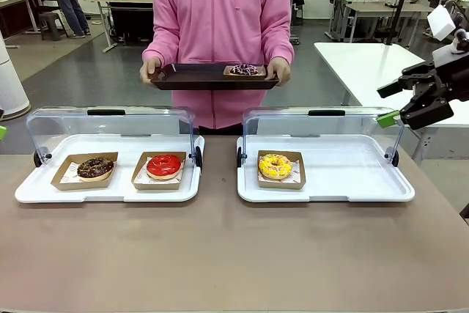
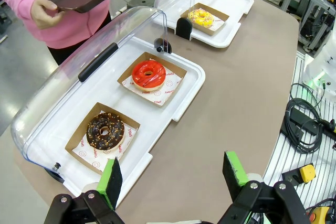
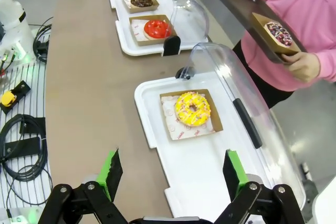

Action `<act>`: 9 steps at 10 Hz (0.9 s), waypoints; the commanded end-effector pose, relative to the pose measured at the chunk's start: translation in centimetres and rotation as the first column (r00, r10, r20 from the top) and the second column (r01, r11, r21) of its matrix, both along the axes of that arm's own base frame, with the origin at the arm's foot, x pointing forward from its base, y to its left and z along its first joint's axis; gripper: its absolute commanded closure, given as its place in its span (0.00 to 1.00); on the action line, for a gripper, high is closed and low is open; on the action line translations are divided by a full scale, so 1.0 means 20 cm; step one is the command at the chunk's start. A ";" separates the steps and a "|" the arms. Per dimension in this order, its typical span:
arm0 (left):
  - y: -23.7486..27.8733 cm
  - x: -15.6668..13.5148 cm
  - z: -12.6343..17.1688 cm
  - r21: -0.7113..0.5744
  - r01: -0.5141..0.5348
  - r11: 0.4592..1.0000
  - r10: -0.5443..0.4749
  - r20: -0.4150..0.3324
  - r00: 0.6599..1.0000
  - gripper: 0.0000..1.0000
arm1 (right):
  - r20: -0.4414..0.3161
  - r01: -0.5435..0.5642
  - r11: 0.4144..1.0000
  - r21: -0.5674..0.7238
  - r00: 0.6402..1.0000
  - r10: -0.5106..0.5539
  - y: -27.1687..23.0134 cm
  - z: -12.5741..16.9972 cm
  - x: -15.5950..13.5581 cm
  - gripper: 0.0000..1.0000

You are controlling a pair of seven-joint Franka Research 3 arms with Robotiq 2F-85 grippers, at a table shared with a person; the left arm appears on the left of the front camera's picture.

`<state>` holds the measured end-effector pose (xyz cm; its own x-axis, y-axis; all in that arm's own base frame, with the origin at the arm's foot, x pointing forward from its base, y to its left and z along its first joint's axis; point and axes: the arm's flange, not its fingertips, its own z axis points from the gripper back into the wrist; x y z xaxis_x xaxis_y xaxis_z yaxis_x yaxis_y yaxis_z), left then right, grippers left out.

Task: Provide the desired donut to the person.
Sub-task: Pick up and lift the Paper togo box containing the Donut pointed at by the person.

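Note:
The person (image 1: 220, 27) in a pink hoodie stands at the far side and holds a dark tray (image 1: 190, 77) with both hands. On it lies a sprinkled dark donut (image 1: 244, 70) in a cardboard holder. A chocolate donut (image 1: 95, 168) and a red donut (image 1: 163, 166) sit in the left white case (image 1: 29, 188). A yellow donut (image 1: 275, 166) sits in the right case (image 1: 366, 181). My right gripper (image 1: 387, 104) hangs open above that case's right end, holding nothing. My left gripper (image 2: 170, 174) is open above the table, near the chocolate donut (image 2: 105, 131).
Both cases have clear lids (image 1: 110, 126) swung up at the back. The brown table in front of the cases is bare. Cables (image 2: 304, 127) and a yellow button box (image 2: 307, 172) lie beside the table's end. A white table (image 1: 366, 64) stands at the far right.

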<state>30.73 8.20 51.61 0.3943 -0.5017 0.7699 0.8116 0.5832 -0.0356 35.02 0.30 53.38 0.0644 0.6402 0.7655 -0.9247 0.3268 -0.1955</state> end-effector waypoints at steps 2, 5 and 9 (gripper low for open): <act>0.01 0.00 -0.01 -0.011 0.017 1.000 -0.017 0.015 1.000 0.00 | -0.002 0.024 1.000 0.018 1.000 -0.024 0.00 -0.01 0.02 0.00; 0.01 0.00 -0.01 -0.011 0.017 1.000 -0.017 0.015 1.000 0.00 | -0.035 0.121 0.993 0.006 0.992 -0.120 -0.04 -0.02 0.01 0.00; 0.01 0.00 -0.01 -0.011 0.017 1.000 -0.017 0.015 1.000 0.00 | -0.022 0.087 0.996 0.009 0.996 -0.087 -0.07 0.00 0.01 0.00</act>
<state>30.73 8.20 51.61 0.3943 -0.5017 0.7699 0.8116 0.5831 -0.0357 35.26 -1.03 53.63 0.1386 0.6243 0.7688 -0.8908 0.4177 -0.1786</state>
